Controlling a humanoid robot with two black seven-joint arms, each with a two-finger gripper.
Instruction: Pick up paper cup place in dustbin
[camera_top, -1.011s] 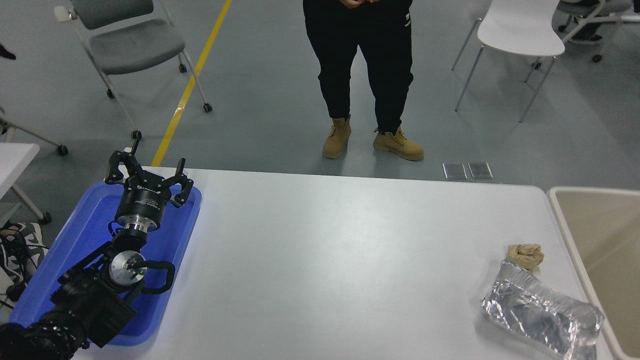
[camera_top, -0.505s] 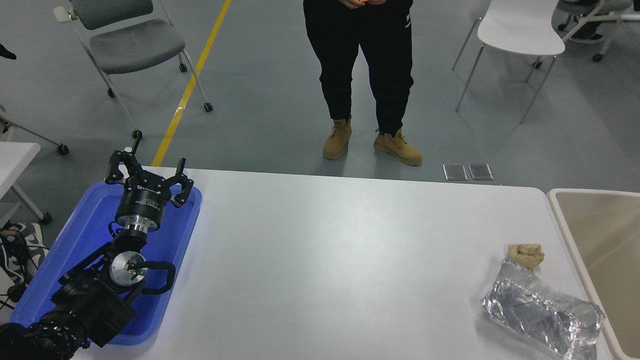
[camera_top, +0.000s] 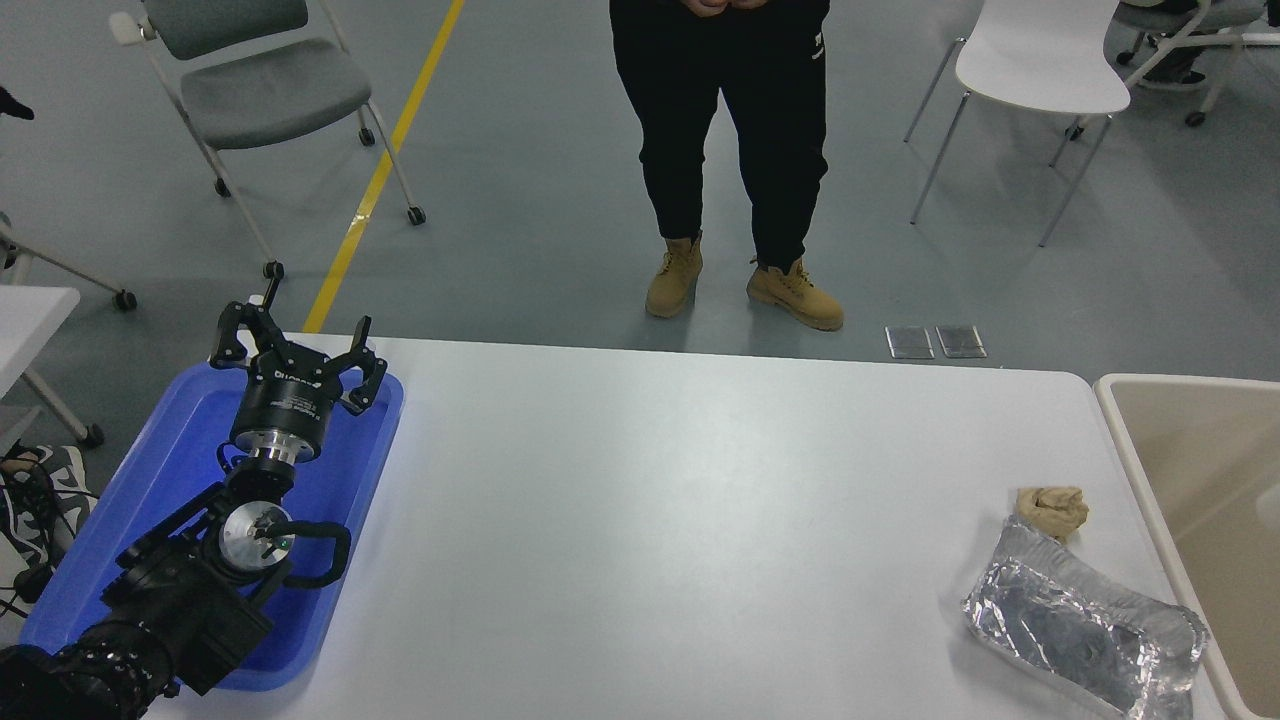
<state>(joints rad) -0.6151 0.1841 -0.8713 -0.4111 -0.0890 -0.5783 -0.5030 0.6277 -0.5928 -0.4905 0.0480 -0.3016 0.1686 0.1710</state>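
The left gripper (camera_top: 297, 350) is parked over the blue tray (camera_top: 150, 480), fingers spread wide, unchanged from a second ago. Far to its right lie the foil tray (camera_top: 1085, 625), brown paper wad (camera_top: 1052, 508) and dustbin (camera_top: 1130, 450). No paper cup is visible; the right gripper is out of view, but it is already moving.

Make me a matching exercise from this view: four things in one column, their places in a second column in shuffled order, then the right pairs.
Things:
1. left gripper
2. crumpled brown paper wad
3. dustbin
4. silver foil tray

Places:
A. off the table's right edge
B. near right corner of the table
C. over the blue tray
D. just beyond the foil tray, touching its far end

Pairs: 1-C, 2-D, 3-A, 4-B
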